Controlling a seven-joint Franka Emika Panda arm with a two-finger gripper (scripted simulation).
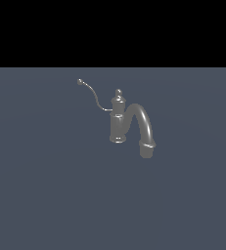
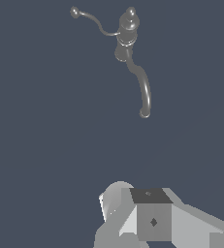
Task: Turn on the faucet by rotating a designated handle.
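A small grey metallic faucet (image 1: 118, 119) stands upright on the flat grey floor, its post topped by a finial and its thick arched spout (image 1: 143, 124) curving down toward the exterior view's right. The handle (image 1: 91, 93), a thin curved wire lever with a ball knob (image 1: 79, 81), reaches from the post toward the exterior view's left. The wrist view shows the faucet (image 2: 126, 36), its handle (image 2: 91, 19) and its spout (image 2: 143, 89) at a distance. My gripper (image 2: 132, 196) shows only there, far from the faucet. Its fingers (image 2: 114, 199) sit together with no gap and hold nothing.
Flat grey floor (image 1: 46, 195) surrounds the faucet on all sides. A black band fills the upper part of the exterior view. No other objects show.
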